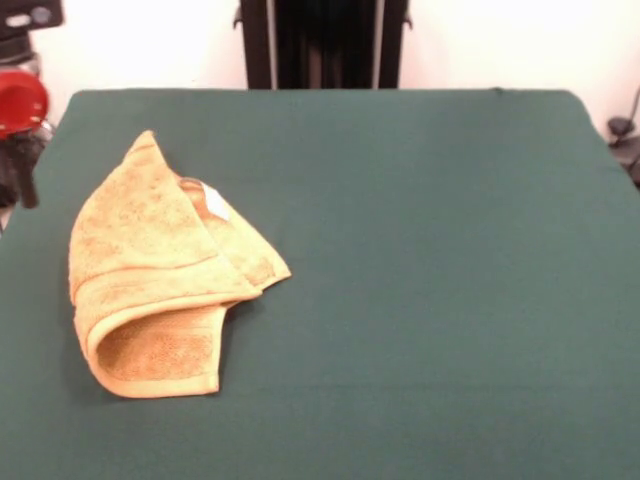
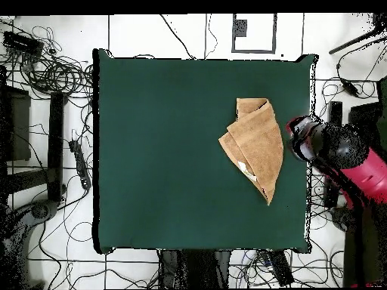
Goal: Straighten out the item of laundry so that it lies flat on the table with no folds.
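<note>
The item of laundry [image 1: 150,265] is a mustard-yellow towel lying crumpled on the left part of the green table [image 1: 420,280] in the front view. It is folded over itself, with a pointed corner at the far end and a rolled-over fold at the near end. A small white tag [image 1: 215,201] shows on its upper right side. From above, the towel [image 2: 257,145] lies close to the right edge of the table [image 2: 166,151], with the tag [image 2: 243,168] on its lower left. My gripper [image 1: 22,170] [image 2: 302,140] hangs beside that table edge, apart from the towel, holding nothing that I can see.
The red arm [image 2: 355,170] stands off the table's right side in the overhead view. Cables [image 2: 53,75] and stands cover the floor around the table. A black stand [image 1: 622,130] sits past the far right corner in the front view.
</note>
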Robot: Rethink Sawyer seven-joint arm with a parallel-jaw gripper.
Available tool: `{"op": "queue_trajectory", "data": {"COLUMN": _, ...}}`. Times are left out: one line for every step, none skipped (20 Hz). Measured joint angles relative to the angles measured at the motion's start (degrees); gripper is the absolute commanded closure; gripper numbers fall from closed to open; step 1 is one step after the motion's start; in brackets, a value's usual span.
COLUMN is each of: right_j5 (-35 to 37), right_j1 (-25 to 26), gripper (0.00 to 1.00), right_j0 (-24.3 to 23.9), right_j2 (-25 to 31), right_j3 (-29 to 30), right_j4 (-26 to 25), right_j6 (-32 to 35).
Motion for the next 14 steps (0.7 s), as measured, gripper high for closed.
{"op": "queue_trajectory", "data": {"right_j5": 0.9, "right_j1": 0.6, "gripper": 0.00, "right_j0": -0.2, "right_j2": 0.0, "right_j3": -1.9, "right_j4": -0.2, "right_j6": 0.0}}
{"op": "queue_trajectory", "data": {"right_j5": 1.3, "right_j1": 0.8, "gripper": 0.00, "right_j0": -0.4, "right_j2": 0.1, "right_j3": -2.8, "right_j4": -0.5, "right_j6": 0.0}}
{"op": "queue_trajectory", "data": {"right_j5": 1.9, "right_j1": 1.1, "gripper": 0.00, "right_j0": -0.7, "right_j2": 0.2, "right_j3": -3.9, "right_j4": -0.9, "right_j6": 0.0}}
{"op": "queue_trajectory", "data": {"right_j5": 3.0, "right_j1": 1.7, "gripper": 0.00, "right_j0": -1.3, "right_j2": 0.4, "right_j3": -5.7, "right_j4": -1.8, "right_j6": -0.1}}
{"op": "queue_trajectory", "data": {"right_j5": 4.1, "right_j1": 2.1, "gripper": 0.00, "right_j0": -2.0, "right_j2": 0.7, "right_j3": -6.9, "right_j4": -2.6, "right_j6": -0.3}}
{"op": "queue_trajectory", "data": {"right_j5": 4.9, "right_j1": 2.2, "gripper": 0.00, "right_j0": -2.9, "right_j2": 1.0, "right_j3": -7.6, "right_j4": -3.4, "right_j6": -0.4}}
{"op": "queue_trajectory", "data": {"right_j5": 5.8, "right_j1": 2.4, "gripper": 0.00, "right_j0": -3.7, "right_j2": 1.3, "right_j3": -8.2, "right_j4": -4.2, "right_j6": -0.6}}
{"op": "queue_trajectory", "data": {"right_j5": 6.6, "right_j1": 2.4, "gripper": 0.00, "right_j0": -4.7, "right_j2": 1.6, "right_j3": -8.6, "right_j4": -4.9, "right_j6": -0.8}}
{"op": "queue_trajectory", "data": {"right_j5": 6.8, "right_j1": 2.3, "gripper": 0.00, "right_j0": -5.1, "right_j2": 1.8, "right_j3": -8.6, "right_j4": -5.2, "right_j6": -0.9}}
{"op": "queue_trajectory", "data": {"right_j5": 7.4, "right_j1": 2.2, "gripper": 0.00, "right_j0": -6.2, "right_j2": 2.2, "right_j3": -8.7, "right_j4": -6.0, "right_j6": -1.2}}
{"op": "queue_trajectory", "data": {"right_j5": 7.8, "right_j1": 2.0, "gripper": 0.00, "right_j0": -7.4, "right_j2": 2.6, "right_j3": -8.6, "right_j4": -6.8, "right_j6": -1.5}}
{"op": "queue_trajectory", "data": {"right_j5": 8.0, "right_j1": 1.9, "gripper": 0.00, "right_j0": -8.3, "right_j2": 2.9, "right_j3": -8.6, "right_j4": -7.5, "right_j6": -1.6}}
{"op": "queue_trajectory", "data": {"right_j5": 8.0, "right_j1": 1.6, "gripper": 0.00, "right_j0": -10.0, "right_j2": 3.4, "right_j3": -8.6, "right_j4": -8.7, "right_j6": -2.0}}
{"op": "queue_trajectory", "data": {"right_j5": 8.0, "right_j1": 1.5, "gripper": 0.00, "right_j0": -11.5, "right_j2": 3.8, "right_j3": -8.5, "right_j4": -9.7, "right_j6": -2.3}}
